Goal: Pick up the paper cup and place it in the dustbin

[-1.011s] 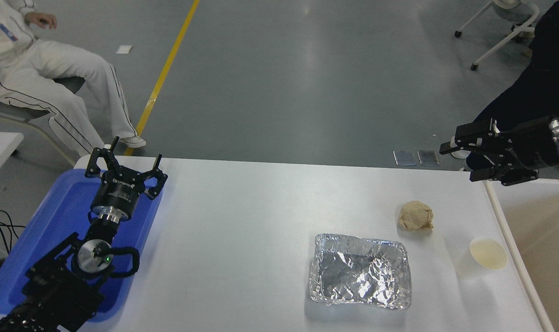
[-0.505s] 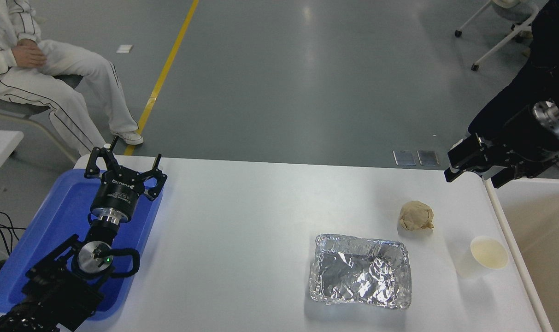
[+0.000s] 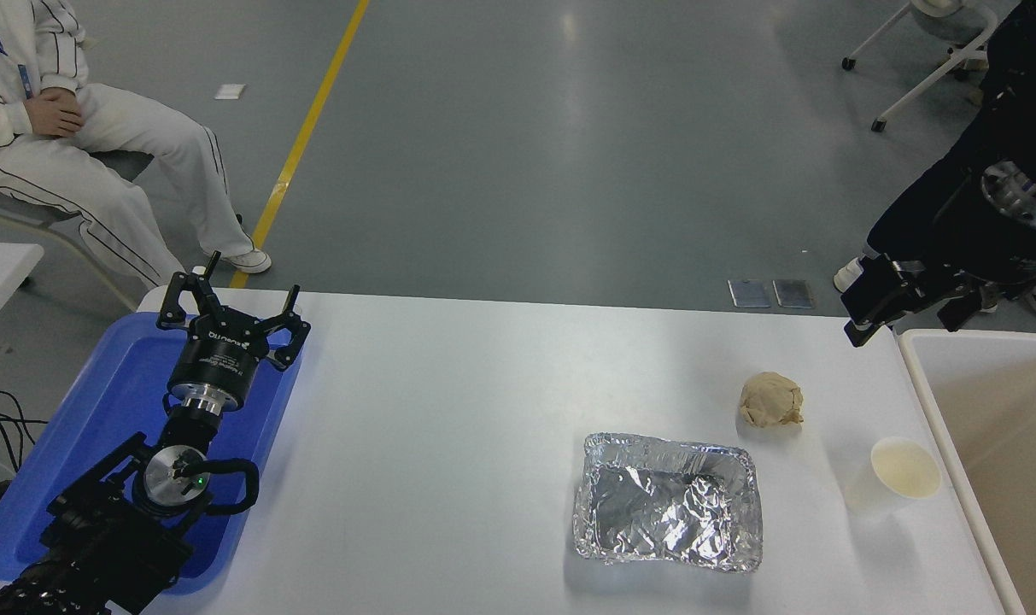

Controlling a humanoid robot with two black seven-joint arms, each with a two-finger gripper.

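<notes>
Cup stands upright just beside the bin's rim, ball and foil tray near it. Right gripper hangs above the bin's far corner, fingers apart, holding nothing. Left gripper sits open over the blue tray.

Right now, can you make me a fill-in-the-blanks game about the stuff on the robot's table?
1. The paper cup stands between the foil tray and the ____.
2. The crumpled paper ball is ____ in colour.
3. The left tool hangs over the ____ tray.
4. The right tool holds ____.

Missing words: dustbin; tan; blue; nothing.
</notes>
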